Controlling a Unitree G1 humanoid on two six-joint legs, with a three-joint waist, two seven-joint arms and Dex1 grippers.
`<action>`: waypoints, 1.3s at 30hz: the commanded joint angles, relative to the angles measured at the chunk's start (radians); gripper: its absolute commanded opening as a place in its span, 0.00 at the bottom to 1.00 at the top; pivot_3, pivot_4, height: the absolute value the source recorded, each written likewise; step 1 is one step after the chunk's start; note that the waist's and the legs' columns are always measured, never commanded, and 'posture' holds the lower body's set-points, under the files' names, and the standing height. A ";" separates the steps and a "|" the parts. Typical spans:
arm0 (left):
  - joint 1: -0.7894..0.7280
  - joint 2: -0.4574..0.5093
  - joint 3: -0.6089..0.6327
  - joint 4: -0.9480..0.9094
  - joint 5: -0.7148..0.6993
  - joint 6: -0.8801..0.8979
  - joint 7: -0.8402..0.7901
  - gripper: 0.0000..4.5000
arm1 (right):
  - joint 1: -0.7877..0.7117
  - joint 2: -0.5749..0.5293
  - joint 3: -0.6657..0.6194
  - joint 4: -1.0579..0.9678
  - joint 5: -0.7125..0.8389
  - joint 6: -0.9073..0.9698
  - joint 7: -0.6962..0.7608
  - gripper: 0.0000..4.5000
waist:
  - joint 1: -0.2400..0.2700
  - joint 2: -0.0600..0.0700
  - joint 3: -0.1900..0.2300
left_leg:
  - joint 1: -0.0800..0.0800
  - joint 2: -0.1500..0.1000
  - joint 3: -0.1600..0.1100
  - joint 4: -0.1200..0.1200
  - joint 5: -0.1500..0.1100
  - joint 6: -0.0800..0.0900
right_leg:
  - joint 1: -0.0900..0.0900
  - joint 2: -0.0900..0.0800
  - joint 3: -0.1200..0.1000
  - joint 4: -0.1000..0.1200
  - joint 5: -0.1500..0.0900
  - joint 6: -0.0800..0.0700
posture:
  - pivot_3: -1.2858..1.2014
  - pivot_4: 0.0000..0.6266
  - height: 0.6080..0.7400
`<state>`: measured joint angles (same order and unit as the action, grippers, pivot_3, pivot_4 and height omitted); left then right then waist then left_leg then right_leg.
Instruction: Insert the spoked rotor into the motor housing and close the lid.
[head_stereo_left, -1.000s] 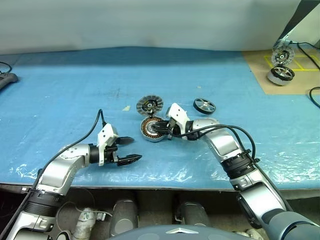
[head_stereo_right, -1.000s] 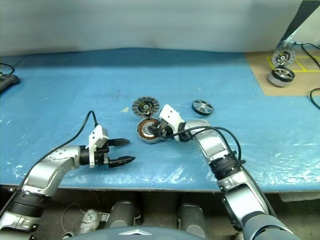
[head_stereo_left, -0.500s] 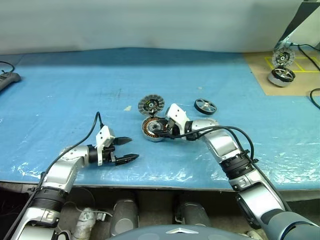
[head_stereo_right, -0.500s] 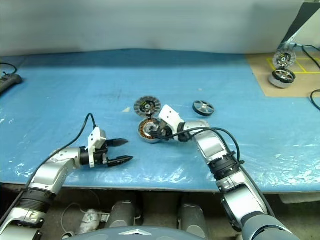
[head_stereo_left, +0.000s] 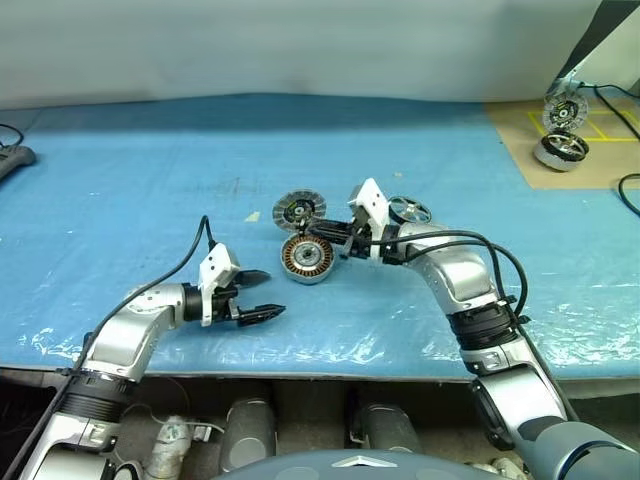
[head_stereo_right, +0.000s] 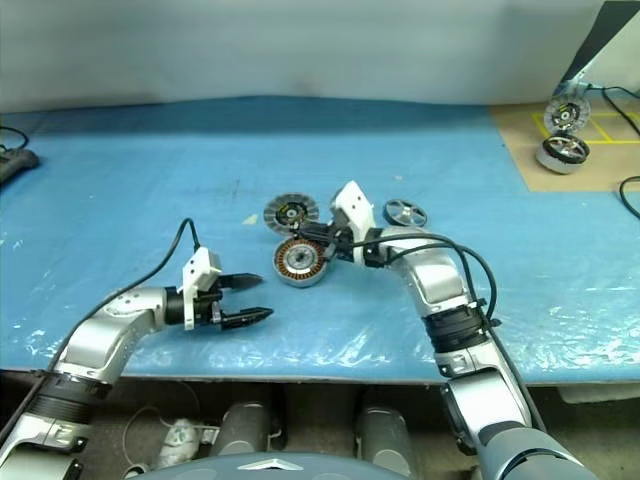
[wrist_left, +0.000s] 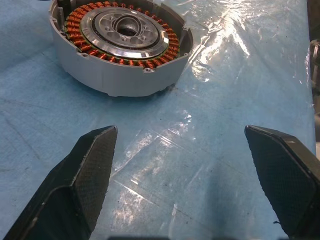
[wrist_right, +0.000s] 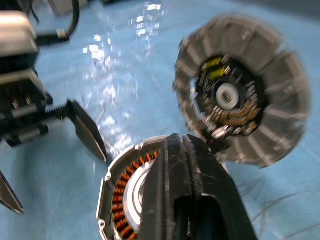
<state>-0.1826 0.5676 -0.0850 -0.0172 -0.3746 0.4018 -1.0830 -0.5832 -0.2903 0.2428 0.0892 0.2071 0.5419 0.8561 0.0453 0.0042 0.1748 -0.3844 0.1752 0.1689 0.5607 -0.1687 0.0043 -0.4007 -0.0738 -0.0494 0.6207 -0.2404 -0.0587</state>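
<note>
The motor housing (head_stereo_left: 306, 257) sits flat on the blue table cover (head_stereo_left: 130, 200), its ring of copper windings and dark centre exposed. The lid (head_stereo_left: 299, 210) stands tilted open at the housing's far edge, striped inner face showing. The spoked rotor (head_stereo_left: 409, 210) lies on the cover to the right of the housing, well apart from it and partly behind the right arm. The right gripper (head_stereo_left: 322, 238) hangs just above the housing's far right rim, beside the lid; its two black fingers (wrist_right: 182, 170) are pressed together with nothing between them. The left gripper (head_stereo_left: 262, 296) hovers over the cover near the table's front edge, short of the housing, with its fingers (wrist_left: 92, 167) spread wide and empty. A twin motor unit (head_stereo_left: 560, 130) stands on the brown board at far right
</note>
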 joint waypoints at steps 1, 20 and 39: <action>0.011 0.008 0.012 -0.052 -0.020 0.012 0.006 0.98 | 0.007 -0.004 0.056 0.001 -0.038 -0.013 0.003 0.00 | 0.001 0.000 0.000 | 0.000 0.000 0.000 0.000 0.000 0.000 | 0.000 0.000 0.000 0.000 0.000 0.000 | 0.52 0.24 1.00; 0.028 0.027 0.028 -0.074 -0.040 0.024 -0.005 0.98 | 0.049 0.001 0.042 0.051 -0.021 0.039 0.001 0.00 | 0.022 -0.001 -0.001 | 0.016 -0.001 0.000 -0.002 0.000 0.000 | 0.016 -0.001 0.001 -0.004 -0.002 0.004 | 0.52 0.24 1.00; 0.014 0.009 0.003 -0.041 -0.027 -0.001 -0.011 0.98 | 0.040 -0.026 0.074 0.050 -0.072 -0.048 0.007 0.00 | 0.021 -0.001 -0.001 | 0.001 -0.001 0.001 -0.004 0.002 -0.003 | 0.000 0.000 0.001 -0.003 0.000 0.001 | 0.52 0.24 1.00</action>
<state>-0.1569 0.5719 -0.0863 -0.0506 -0.3970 0.4209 -1.0844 -0.5575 -0.3082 0.2916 0.1550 0.1511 0.5021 0.8503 0.0661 0.0034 0.1741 -0.3837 0.1745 0.1700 0.5565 -0.1669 0.0011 -0.4006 -0.0741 -0.0486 0.6173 -0.2407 -0.0582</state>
